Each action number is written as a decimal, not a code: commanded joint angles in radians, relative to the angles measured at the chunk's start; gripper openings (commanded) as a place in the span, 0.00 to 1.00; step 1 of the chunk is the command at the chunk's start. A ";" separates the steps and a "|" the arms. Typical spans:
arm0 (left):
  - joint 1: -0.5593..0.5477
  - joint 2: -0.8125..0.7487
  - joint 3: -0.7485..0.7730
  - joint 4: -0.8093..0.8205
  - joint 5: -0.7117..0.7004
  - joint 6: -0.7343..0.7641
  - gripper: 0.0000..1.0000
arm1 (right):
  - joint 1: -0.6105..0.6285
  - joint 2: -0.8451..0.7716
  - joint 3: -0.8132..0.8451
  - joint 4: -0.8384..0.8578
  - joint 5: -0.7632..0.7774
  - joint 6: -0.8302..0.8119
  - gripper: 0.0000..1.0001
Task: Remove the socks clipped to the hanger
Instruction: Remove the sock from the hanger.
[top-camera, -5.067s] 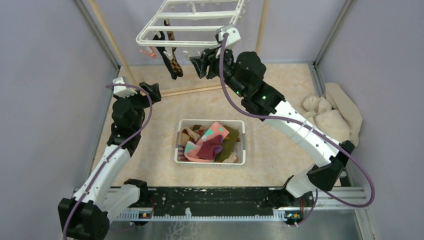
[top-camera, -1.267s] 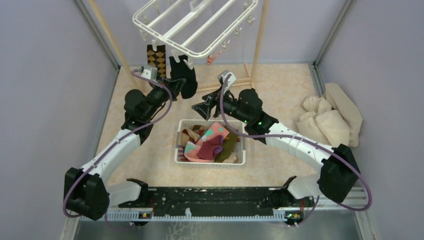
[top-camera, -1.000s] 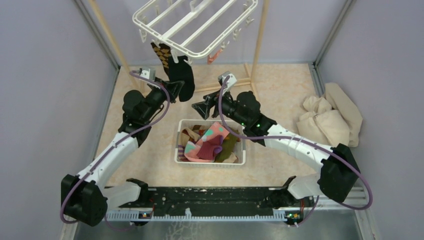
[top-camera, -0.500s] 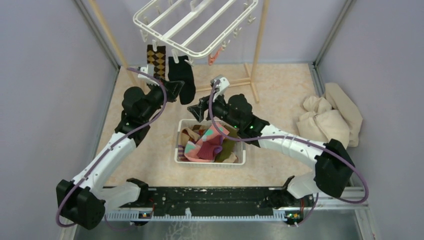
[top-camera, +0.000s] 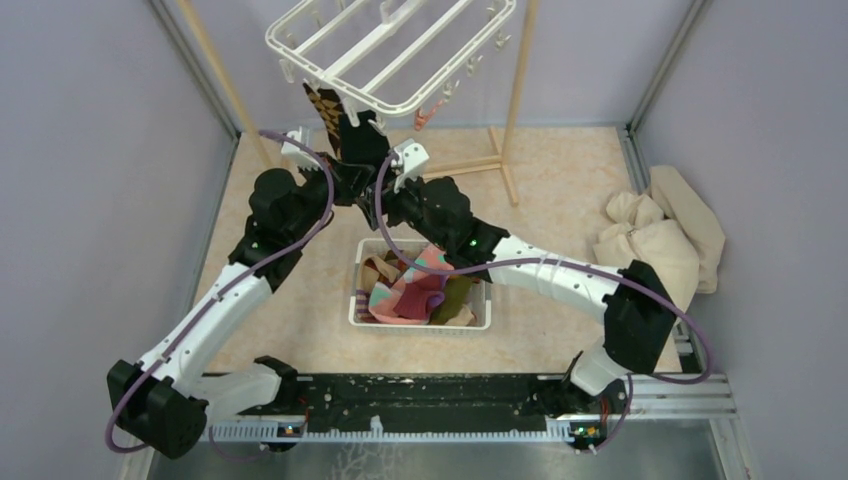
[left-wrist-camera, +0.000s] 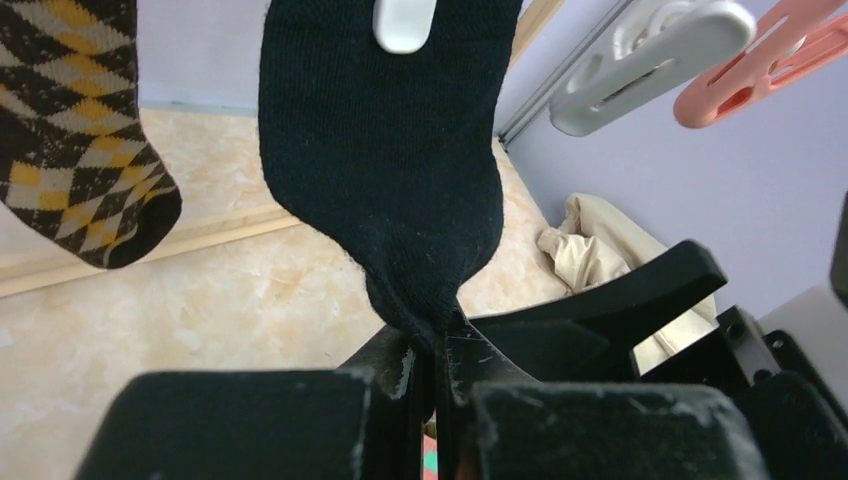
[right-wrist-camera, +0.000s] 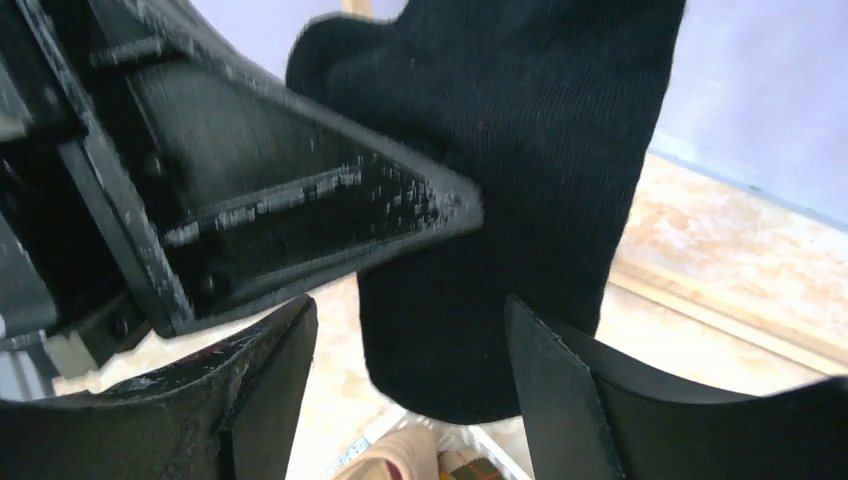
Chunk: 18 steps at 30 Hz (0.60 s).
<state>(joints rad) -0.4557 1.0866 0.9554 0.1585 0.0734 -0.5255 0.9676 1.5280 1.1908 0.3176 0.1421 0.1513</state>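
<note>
Black sock (left-wrist-camera: 385, 170) hangs from the near rim of the hanger (top-camera: 390, 50), pinned at its cuff by 1 white clip (left-wrist-camera: 403, 22); the argyle sock (left-wrist-camera: 80, 130) hangs just beside it from the same rim. Other socks (top-camera: 415, 290) already lie in the white basket (top-camera: 357, 285) on the floor below, so 2 appear left to take off. The left gripper (left-wrist-camera: 437, 350) has its jaws together, pinched on the black sock's middle. The right gripper (right-wrist-camera: 410, 310) stands with jaws apart, 1 finger on either side of the sock's lower part; contact cannot be told. Step in hand, as I judge it: freeing the black sock. Next move likely calls for a firm downward pull away from the clip, or a second hold higher up by the right gripper. The hanger hangs free, so it may swing or tip instead of letting the sock go. The left wrist view alone shows the clip on the cuff, the pinch on the sock's middle, and a pink clip (left-wrist-camera: 770, 60) dangling empty. The right wrist view alone shows its own open fingers flanking the sock, with the left gripper's finger crossing in front. Only the top view shows the whole frame, the wooden rack (top-camera: 515, 90), the basket and the beige cloth heap (top-camera: 660, 240) well apart at right.
</note>
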 joint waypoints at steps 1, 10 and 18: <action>-0.012 -0.012 0.032 -0.037 -0.016 -0.015 0.00 | 0.005 0.025 0.109 -0.007 0.098 -0.039 0.70; -0.015 -0.033 0.042 -0.049 -0.011 -0.016 0.00 | -0.023 0.061 0.163 -0.063 0.135 -0.025 0.72; -0.018 -0.025 0.055 -0.054 0.005 -0.016 0.00 | -0.059 0.059 0.158 -0.038 0.079 -0.013 0.67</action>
<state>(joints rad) -0.4671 1.0748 0.9722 0.1093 0.0616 -0.5385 0.9249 1.5948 1.2926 0.2256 0.2409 0.1333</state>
